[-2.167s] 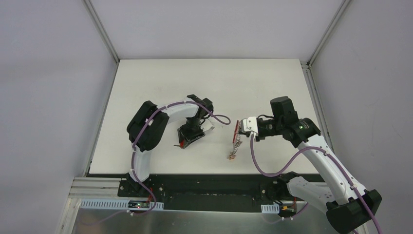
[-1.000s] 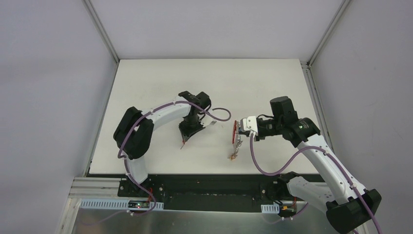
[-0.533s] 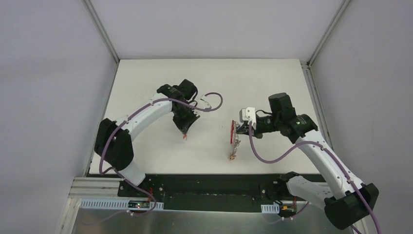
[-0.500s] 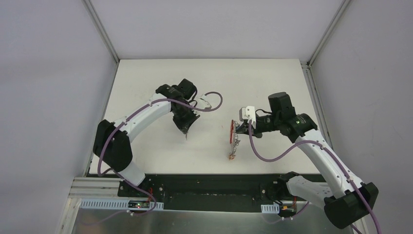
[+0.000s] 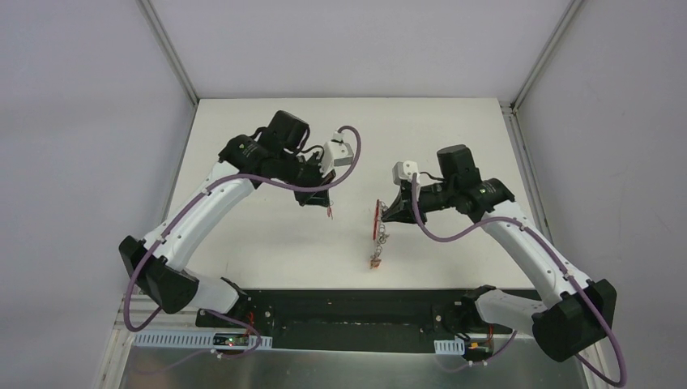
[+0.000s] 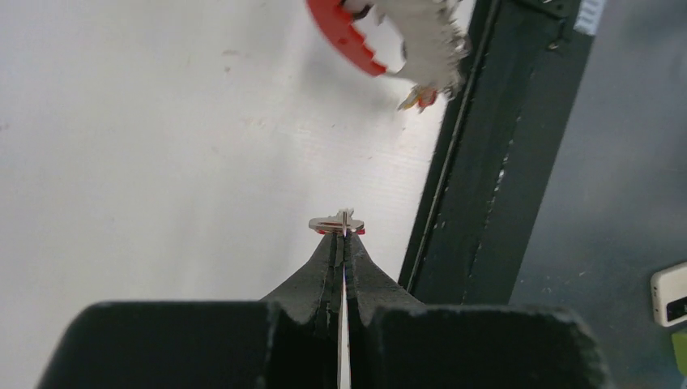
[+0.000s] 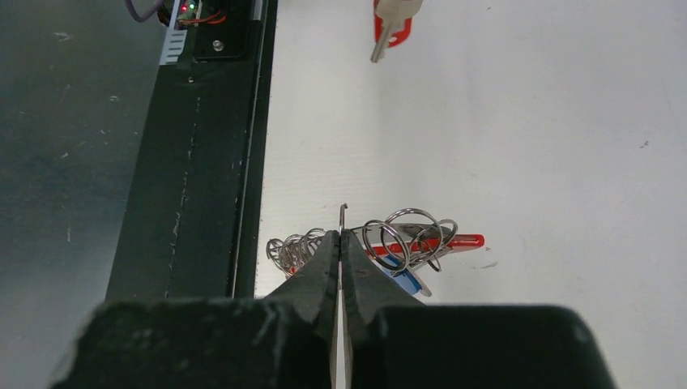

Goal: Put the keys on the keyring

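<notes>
My left gripper (image 5: 323, 203) is shut on a red-headed key (image 5: 330, 213), held above the table. In the left wrist view the key (image 6: 338, 223) shows edge-on at the pinched fingertips. To its right, my right gripper (image 5: 385, 212) is shut on the keyring (image 5: 377, 231), whose chain hangs down to a small tag (image 5: 375, 261). In the right wrist view the jaws pinch one wire ring, with grey rings (image 7: 409, 233), the red band (image 7: 458, 241) and a blue tag (image 7: 407, 281) bunched just beyond. The key and keyring are a short gap apart.
The white table (image 5: 267, 251) ends at a black rail (image 5: 348, 300) along the near edge, close under the hanging chain. Grey walls enclose the left, right and far sides. The left arm's purple cable (image 5: 350, 154) loops above its wrist.
The left arm has lifted the key off the table and swung it right, toward the keyring. The right arm has shifted the keyring slightly left and up. The left grip has closed; the right stays shut.
</notes>
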`<action>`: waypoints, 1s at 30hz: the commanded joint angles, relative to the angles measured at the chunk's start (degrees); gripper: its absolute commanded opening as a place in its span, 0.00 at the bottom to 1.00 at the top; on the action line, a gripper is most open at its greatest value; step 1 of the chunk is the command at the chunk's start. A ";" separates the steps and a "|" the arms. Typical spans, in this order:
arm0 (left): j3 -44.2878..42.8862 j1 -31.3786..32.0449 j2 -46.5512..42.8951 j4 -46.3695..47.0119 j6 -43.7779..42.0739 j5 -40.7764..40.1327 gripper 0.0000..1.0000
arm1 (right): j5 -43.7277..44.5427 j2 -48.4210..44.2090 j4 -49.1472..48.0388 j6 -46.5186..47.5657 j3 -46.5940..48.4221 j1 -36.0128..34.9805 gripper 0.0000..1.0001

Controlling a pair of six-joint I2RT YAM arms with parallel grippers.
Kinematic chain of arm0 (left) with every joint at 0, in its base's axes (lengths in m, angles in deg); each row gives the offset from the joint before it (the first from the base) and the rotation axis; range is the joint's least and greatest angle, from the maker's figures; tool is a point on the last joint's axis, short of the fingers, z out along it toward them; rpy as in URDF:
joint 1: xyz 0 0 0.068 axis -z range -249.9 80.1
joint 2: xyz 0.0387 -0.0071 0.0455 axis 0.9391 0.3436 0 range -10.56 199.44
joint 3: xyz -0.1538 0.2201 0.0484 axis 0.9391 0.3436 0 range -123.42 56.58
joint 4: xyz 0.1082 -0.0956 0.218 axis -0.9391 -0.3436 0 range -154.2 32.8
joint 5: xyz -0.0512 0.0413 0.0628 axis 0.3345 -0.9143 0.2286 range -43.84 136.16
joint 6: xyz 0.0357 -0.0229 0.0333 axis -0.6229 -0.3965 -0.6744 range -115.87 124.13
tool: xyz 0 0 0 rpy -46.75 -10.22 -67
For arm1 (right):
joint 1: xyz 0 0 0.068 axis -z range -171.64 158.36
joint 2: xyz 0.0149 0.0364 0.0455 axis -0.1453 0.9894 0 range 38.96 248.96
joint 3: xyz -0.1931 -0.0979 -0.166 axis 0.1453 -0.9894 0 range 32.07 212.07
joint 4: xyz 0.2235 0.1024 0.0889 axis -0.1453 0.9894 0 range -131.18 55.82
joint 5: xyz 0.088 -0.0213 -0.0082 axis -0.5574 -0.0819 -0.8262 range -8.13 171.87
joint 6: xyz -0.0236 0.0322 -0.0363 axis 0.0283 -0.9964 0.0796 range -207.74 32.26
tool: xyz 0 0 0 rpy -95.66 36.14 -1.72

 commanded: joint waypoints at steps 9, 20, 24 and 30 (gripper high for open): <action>-9.48 7.54 4.56 -6.56 0.59 14.38 0.00 | -9.30 0.60 -5.34 -2.24 0.67 -0.31 0.00; -11.36 9.17 11.23 -2.07 11.59 20.77 0.00 | -6.62 0.08 -3.83 2.80 -0.64 -4.08 0.00; -11.43 9.18 13.93 -1.71 15.91 22.09 0.00 | -5.23 -0.07 -3.37 3.85 -0.82 -4.97 0.00; -11.36 9.18 15.74 -0.80 20.54 23.82 0.00 | -4.06 -0.82 -2.37 6.32 -1.44 -5.49 0.00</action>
